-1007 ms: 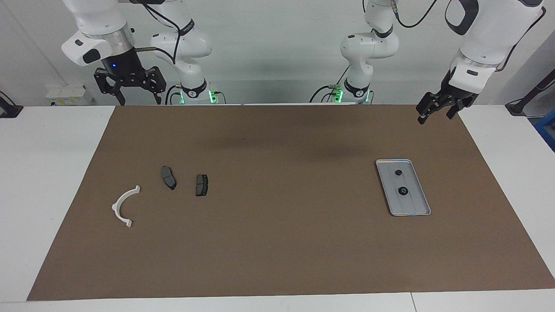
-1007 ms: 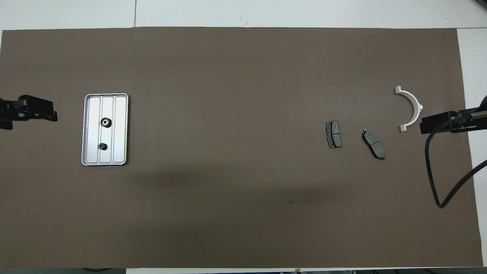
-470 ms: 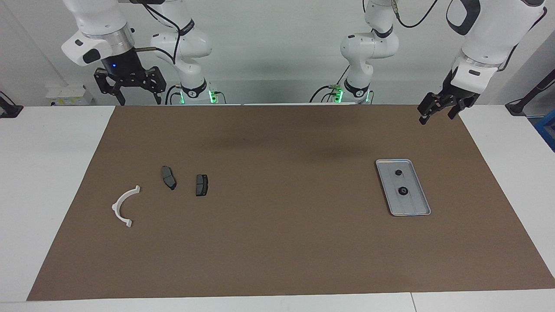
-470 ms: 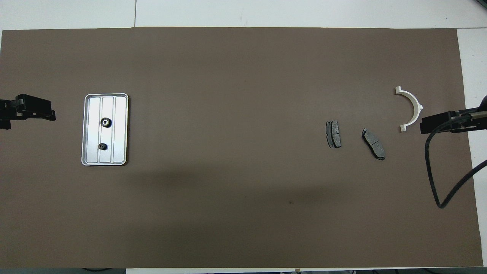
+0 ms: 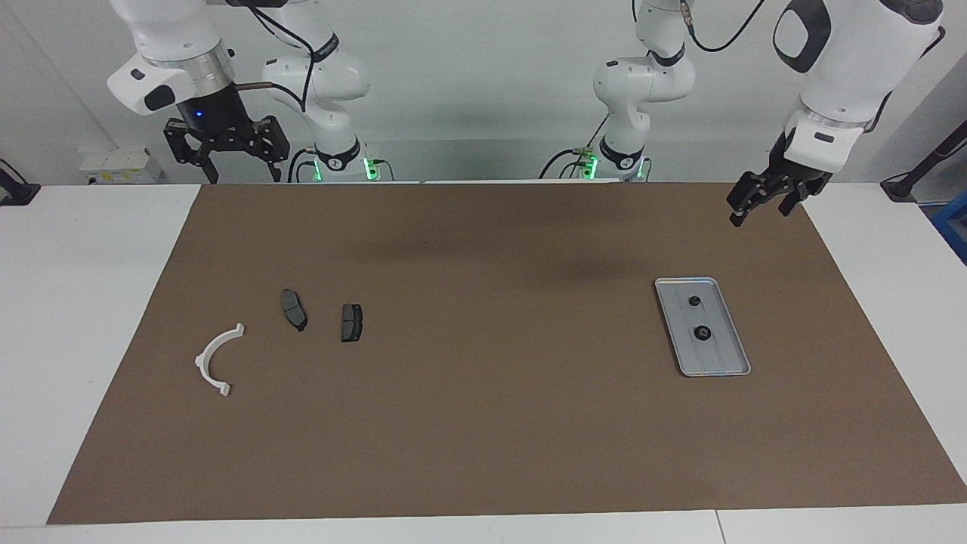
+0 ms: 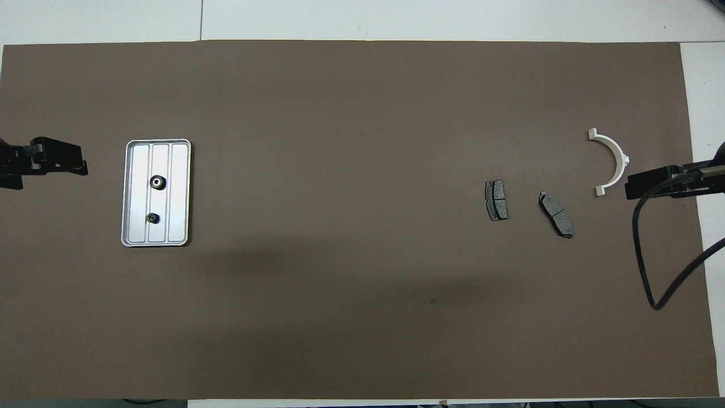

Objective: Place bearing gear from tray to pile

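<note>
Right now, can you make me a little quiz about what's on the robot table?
1. How many small dark gears lie in the tray?
2. True or false: the left gripper is holding a gear.
3. Which is nearest the white arc? A) the tray B) a brake pad C) a gear

Key:
1. Two: one gear, and a second gear nearer the robots.
2. False. It hangs in the air over the brown mat, at the left arm's end, with nothing in it. The right gripper waits up high at its own end, open.
3. B.
</note>
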You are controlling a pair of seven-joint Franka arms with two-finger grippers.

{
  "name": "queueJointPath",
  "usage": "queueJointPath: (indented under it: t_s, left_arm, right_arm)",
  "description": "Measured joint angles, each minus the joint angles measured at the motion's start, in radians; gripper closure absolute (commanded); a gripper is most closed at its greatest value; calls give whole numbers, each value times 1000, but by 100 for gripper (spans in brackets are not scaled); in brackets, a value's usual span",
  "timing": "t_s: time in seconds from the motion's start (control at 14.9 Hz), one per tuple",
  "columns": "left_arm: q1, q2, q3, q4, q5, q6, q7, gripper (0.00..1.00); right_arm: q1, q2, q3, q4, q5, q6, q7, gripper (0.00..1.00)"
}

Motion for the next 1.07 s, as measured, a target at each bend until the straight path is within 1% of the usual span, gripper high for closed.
queueJointPath:
  t_s: [0.2,0.34,0.4,0.47,0.54,0.67,1.01,1.07]
  left_arm:
    - [26,117,1,-52,0,154,6,0]
    - [29,189,1,-103,0,263,11,0]
    - [29,219,-2,-125,0,304,11,3]
    - [29,245,-3,-142,0,334,11,11]
    - [29,266,-4,-151,0,354,11,16]
    - [28,290,-7,-159,0,379,11,24]
    - [27,294,-10,-189,0,425,12,31]
    - [27,294,-11,-202,0,438,12,35]
  right_arm:
    - [0,0,0,0,0,0,0,0]
    - [0,0,0,0,0,0,0,0]
    - [0,0,0,0,0,0,0,0]
    - [0,0,0,0,0,0,0,0]
    - [0,0,1,0,0,0,0,0]
    - [0,0,1,0,0,0,0,0]
    - [0,-2,1,1,0,0,0,0]
    - [0,-3,1,1,0,0,0,0]
